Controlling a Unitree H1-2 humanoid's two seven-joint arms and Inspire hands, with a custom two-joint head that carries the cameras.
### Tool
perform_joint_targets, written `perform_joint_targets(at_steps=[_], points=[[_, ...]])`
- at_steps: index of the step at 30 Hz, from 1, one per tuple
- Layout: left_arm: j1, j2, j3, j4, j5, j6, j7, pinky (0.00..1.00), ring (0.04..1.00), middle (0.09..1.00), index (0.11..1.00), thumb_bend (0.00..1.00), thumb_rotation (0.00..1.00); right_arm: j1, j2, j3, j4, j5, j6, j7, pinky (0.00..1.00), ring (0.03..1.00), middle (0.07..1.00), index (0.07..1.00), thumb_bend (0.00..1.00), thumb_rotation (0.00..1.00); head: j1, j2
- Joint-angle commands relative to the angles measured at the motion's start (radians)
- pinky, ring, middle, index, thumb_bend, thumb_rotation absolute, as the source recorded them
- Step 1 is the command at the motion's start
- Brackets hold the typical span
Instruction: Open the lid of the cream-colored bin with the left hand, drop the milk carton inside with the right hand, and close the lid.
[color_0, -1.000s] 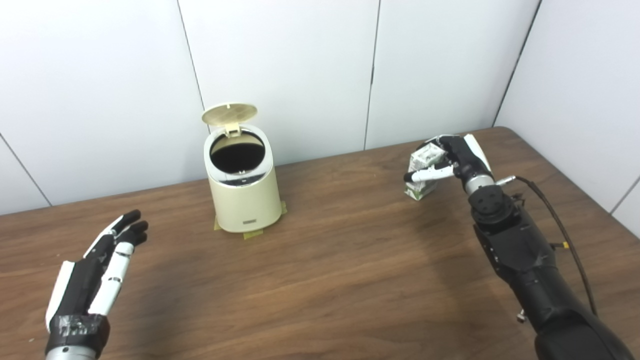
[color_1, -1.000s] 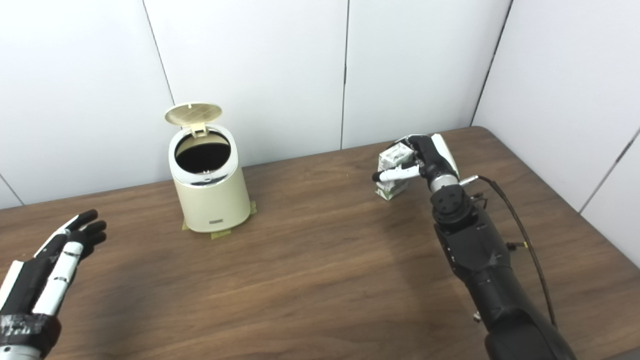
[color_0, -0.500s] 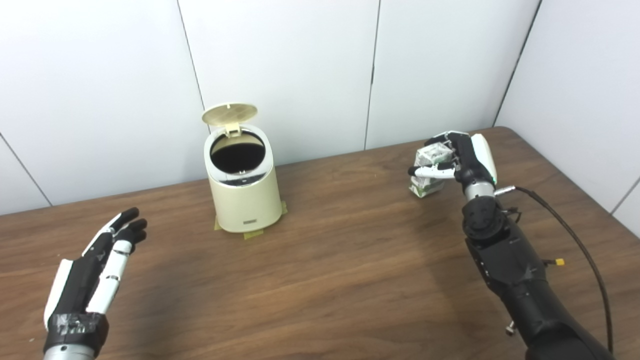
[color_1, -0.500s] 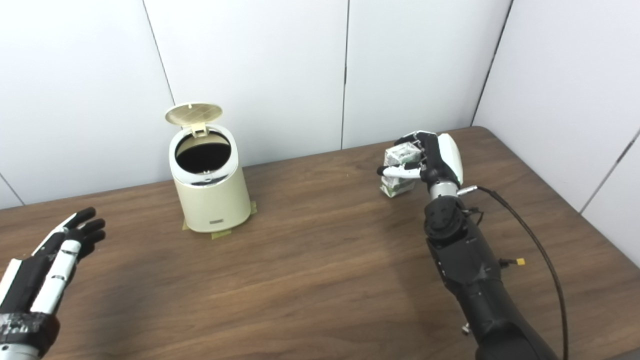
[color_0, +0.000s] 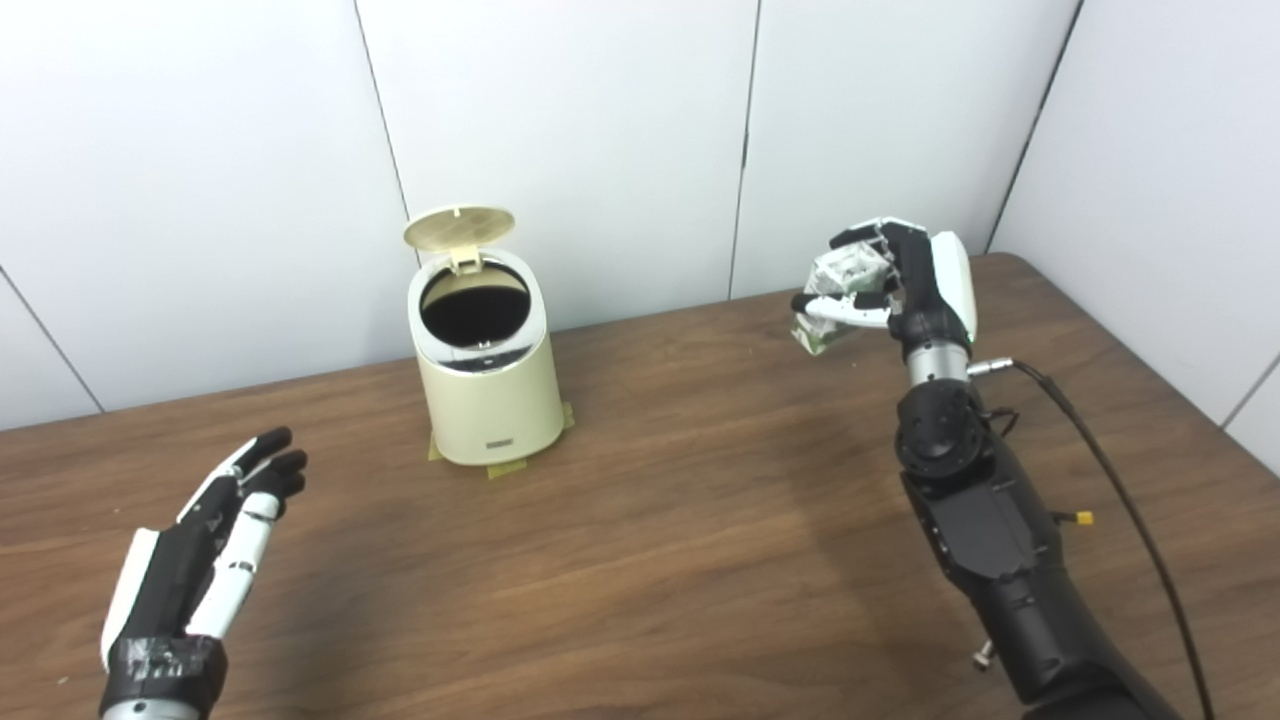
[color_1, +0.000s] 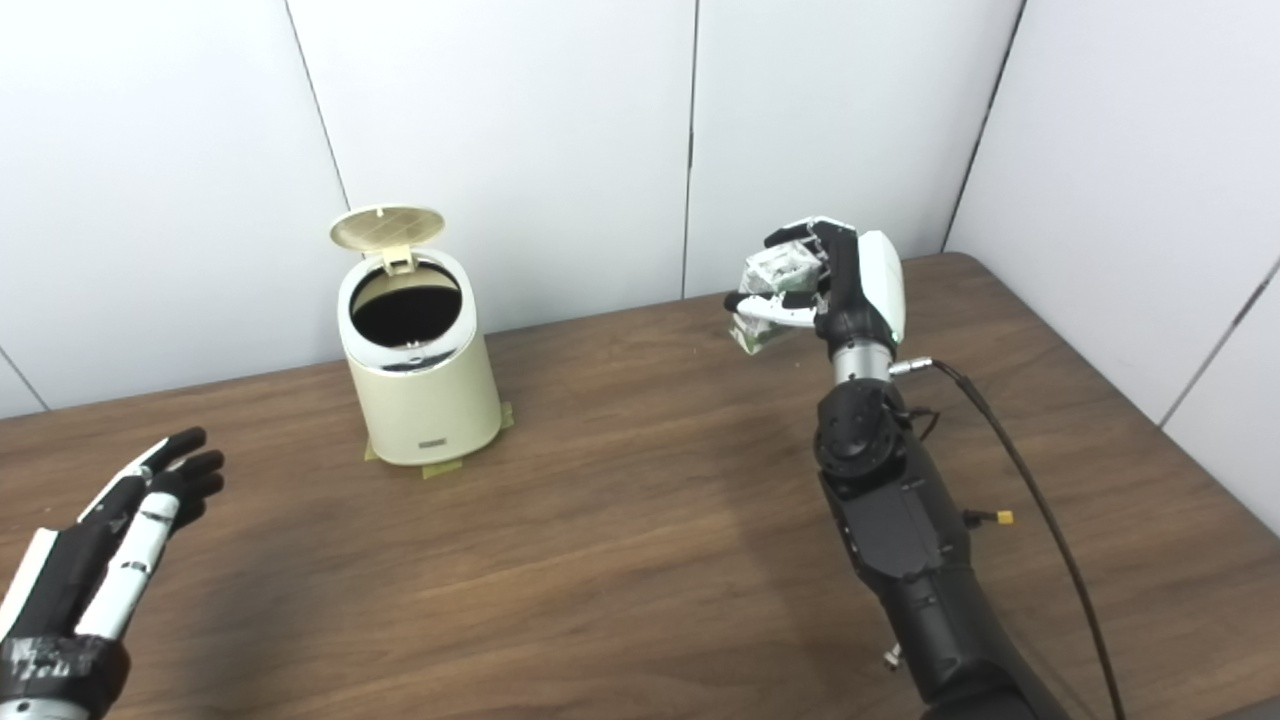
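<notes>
1. Two hands show in the left eye view. At right of centre the right hand (color_0: 905, 285) is clasped around the milk carton (color_0: 832, 300), which is lifted clear of the table (color_0: 680, 560). The cream-colored bin (color_0: 487, 375) stands left of centre, its lid (color_0: 459, 227) tipped up and its mouth dark and clear.
2. In the right eye view the left hand (color_1: 95, 560) rests at lower left, fingers spread, holding nothing, well apart from the bin. The carry likely goes best level, leftward and above the rim, letting go only once the carton is centred over the mouth.
</notes>
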Motion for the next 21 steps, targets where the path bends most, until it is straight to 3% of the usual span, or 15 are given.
perform_joint_targets(at_steps=[1,13,21], points=[[-0.021,-0.004,-0.004,-0.017,0.009,-0.034,0.015,0.91,0.859,0.843,0.870,0.24,0.69,-0.070,-0.008,-0.002,-0.068,-0.027,-0.005,-0.011,0.28,0.368,0.495,0.526,0.51,0.00,0.011,-0.004],[0.007,-0.032,-0.044,-0.001,0.060,-0.057,0.033,0.89,0.850,0.836,0.866,0.26,0.70,-0.119,0.056,0.026,-0.213,-0.015,0.031,0.081,0.31,0.371,0.503,0.530,0.51,0.00,0.132,-0.027],[0.023,-0.039,-0.073,0.020,0.104,-0.098,0.042,0.85,0.853,0.840,0.863,0.29,0.71,-0.183,0.105,0.084,-0.237,-0.010,-0.029,0.133,0.29,0.357,0.487,0.543,0.51,0.00,0.237,-0.048]])
